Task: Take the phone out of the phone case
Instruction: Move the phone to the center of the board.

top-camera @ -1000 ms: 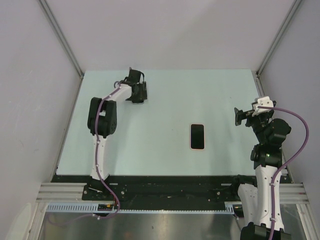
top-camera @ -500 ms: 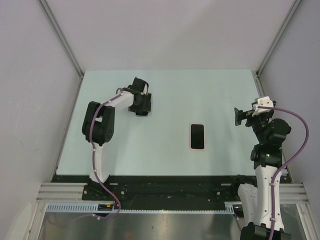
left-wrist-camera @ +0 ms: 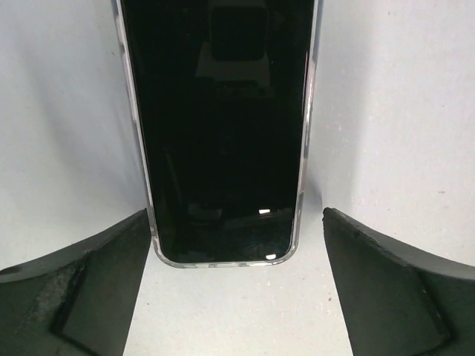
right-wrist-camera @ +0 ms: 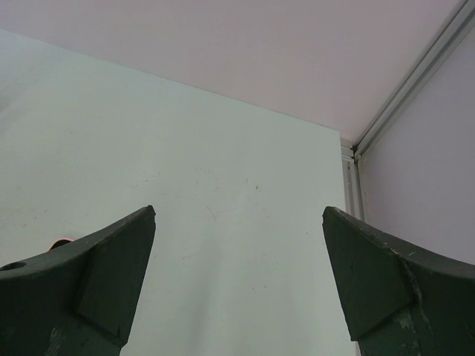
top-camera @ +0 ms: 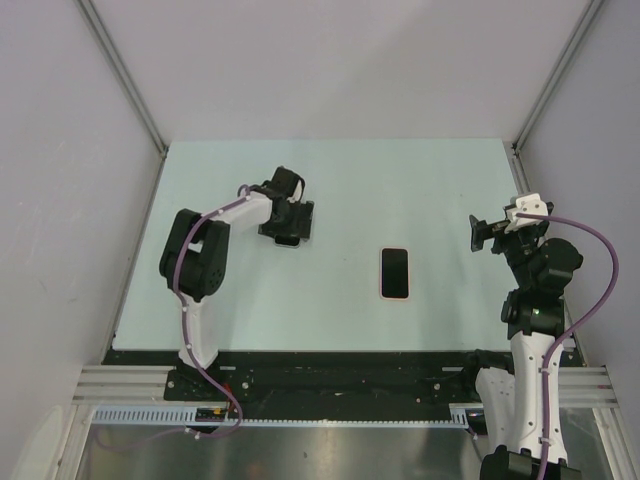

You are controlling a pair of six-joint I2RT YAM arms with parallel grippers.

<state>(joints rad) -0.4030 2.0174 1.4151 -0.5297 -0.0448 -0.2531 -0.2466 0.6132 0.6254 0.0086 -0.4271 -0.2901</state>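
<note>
Lying flat on the pale green table [top-camera: 350,180], the phone [left-wrist-camera: 223,126] turns its dark screen up to the left wrist camera. A thin silvery rim runs round its rounded near corners. The left gripper [top-camera: 288,232] hangs right over it with its fingers [left-wrist-camera: 82,289] spread wide, one on each side of the phone's near end. A strip of bare table shows between the right finger and the rim, while the left finger's tip is right at the rim (so it grips nothing). From above, the phone is mostly hidden under that gripper. It sits left of the table's middle, well in from the left and far edges.

A pink-rimmed rectangle [top-camera: 396,272] with a dark face lies right of centre, its long sides running toward the far edge. It has bare table all round and is well apart from both grippers. Whether it is the empty case cannot be told from above.

The right gripper [top-camera: 476,233] is held up near the table's right edge, pointing toward the far edge. Its fingers [right-wrist-camera: 386,289] stand wide apart, with only table and the wall corner between them.

Grey wall panels [top-camera: 60,200] close the left, far and right sides, and a black strip [top-camera: 330,358] runs along the near edge.

The phone's screen carries only dim reflections, with no lettering that can be read, and the rectangle is too small in the top view to show any print.
</note>
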